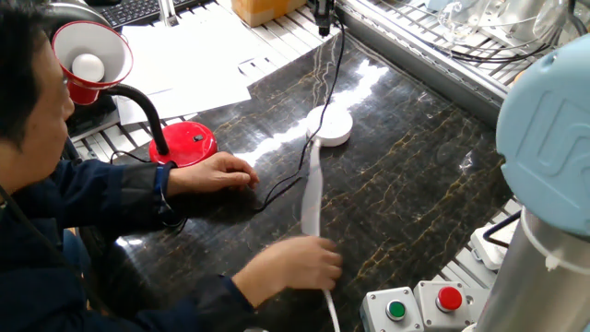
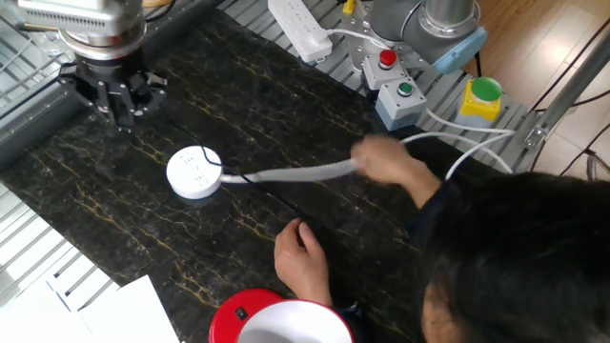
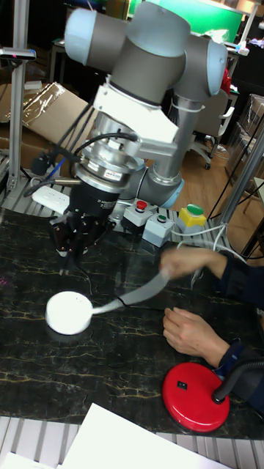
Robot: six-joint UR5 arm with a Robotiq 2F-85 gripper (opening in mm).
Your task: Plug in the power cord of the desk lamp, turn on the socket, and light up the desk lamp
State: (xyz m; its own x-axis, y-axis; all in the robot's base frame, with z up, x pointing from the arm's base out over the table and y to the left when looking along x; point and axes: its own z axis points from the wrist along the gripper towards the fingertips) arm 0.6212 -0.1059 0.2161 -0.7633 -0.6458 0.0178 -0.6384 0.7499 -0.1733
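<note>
The desk lamp stands at the left, with its red shade point(image 1: 88, 55) raised and its red base point(image 1: 189, 143) point(image 3: 194, 396) on the dark table. The thin black power cord point(image 1: 324, 78) rises from the table to my gripper point(image 1: 323, 17) point(image 2: 115, 95) point(image 3: 73, 240), which hangs at the far edge, apparently shut on the plug. The round white socket point(image 1: 329, 125) point(image 2: 195, 172) point(image 3: 68, 313) lies on the table, below and apart from the gripper. A person's hand point(image 1: 295, 263) holds the socket's thick white cable point(image 1: 311, 194).
The person's other hand point(image 1: 217, 173) rests beside the lamp base. Button boxes point(image 2: 386, 62) point(image 2: 405, 95) and a yellow box with a green button point(image 2: 483, 95) stand near the arm's base. A white power strip point(image 2: 300, 27) lies at the table's edge. Papers point(image 1: 194, 51) lie beyond the lamp.
</note>
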